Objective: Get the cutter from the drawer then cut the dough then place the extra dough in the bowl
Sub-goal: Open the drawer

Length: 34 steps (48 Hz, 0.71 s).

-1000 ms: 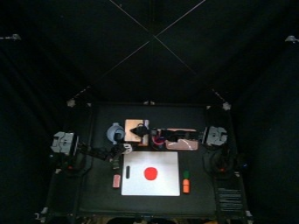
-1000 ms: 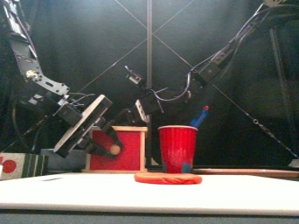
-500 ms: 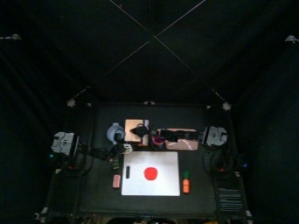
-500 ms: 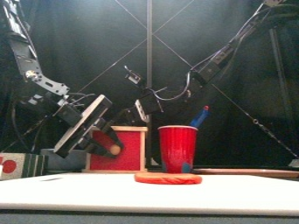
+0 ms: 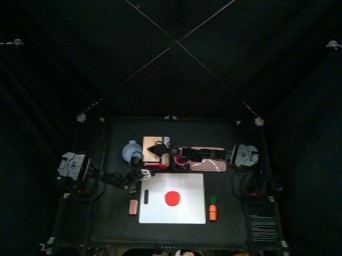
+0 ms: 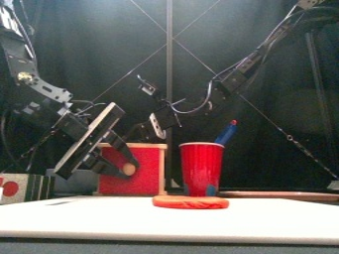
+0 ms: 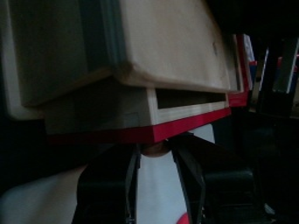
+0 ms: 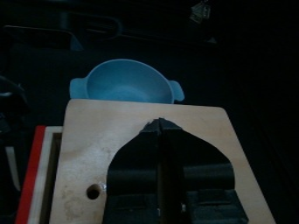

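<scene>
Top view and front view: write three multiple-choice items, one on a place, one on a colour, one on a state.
1. The dough disc lies: A in the bowl; B on the white cutting board; C atop the wooden box.
2. The cup holding the blue toy knife is: A green; B yellow; C red.
3. The dough is: A a whole disc; B a ring with a hole; C torn into pieces.

Answers: B, the top view shows it mid-board; C, the front view shows a red cup; A, no hole or cut shows.
</scene>
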Tool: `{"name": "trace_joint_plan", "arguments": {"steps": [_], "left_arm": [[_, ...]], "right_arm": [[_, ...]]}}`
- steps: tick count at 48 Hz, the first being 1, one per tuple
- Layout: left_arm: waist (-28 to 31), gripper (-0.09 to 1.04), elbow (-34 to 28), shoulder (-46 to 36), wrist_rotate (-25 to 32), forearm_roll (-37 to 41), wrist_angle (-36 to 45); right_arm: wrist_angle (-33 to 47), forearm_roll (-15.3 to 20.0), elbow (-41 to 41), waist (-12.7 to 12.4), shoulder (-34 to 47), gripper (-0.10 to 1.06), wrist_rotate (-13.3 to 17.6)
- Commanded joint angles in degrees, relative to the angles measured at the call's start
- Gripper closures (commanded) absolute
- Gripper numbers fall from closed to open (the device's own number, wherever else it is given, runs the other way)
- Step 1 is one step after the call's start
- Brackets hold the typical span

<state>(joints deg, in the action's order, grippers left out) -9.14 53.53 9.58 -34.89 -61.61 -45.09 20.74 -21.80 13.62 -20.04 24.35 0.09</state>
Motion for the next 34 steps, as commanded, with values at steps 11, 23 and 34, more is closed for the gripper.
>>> {"name": "trace_joint_plan", "arguments": {"steps": [11, 23, 34], "left_arm": [[-3.6, 0.36, -0.7, -1.0, 0.1, -0.8, 0.3], [-6.0, 0.36, -0.8, -1.8, 0.0, -1.9, 0.3], [-7.6, 0.36, -0.7, -2.0, 0.0, -2.4, 1.6]], "right_arm": [[-1.6, 0.1, -0.4, -0.1, 0.5, 1.01, -0.2], [-2.0, 0.1, -0.4, -0.1, 0.5, 1.01, -0.2], [-2.0, 0.1, -0.4, -0.1, 0.5, 1.01, -0.2]]}}
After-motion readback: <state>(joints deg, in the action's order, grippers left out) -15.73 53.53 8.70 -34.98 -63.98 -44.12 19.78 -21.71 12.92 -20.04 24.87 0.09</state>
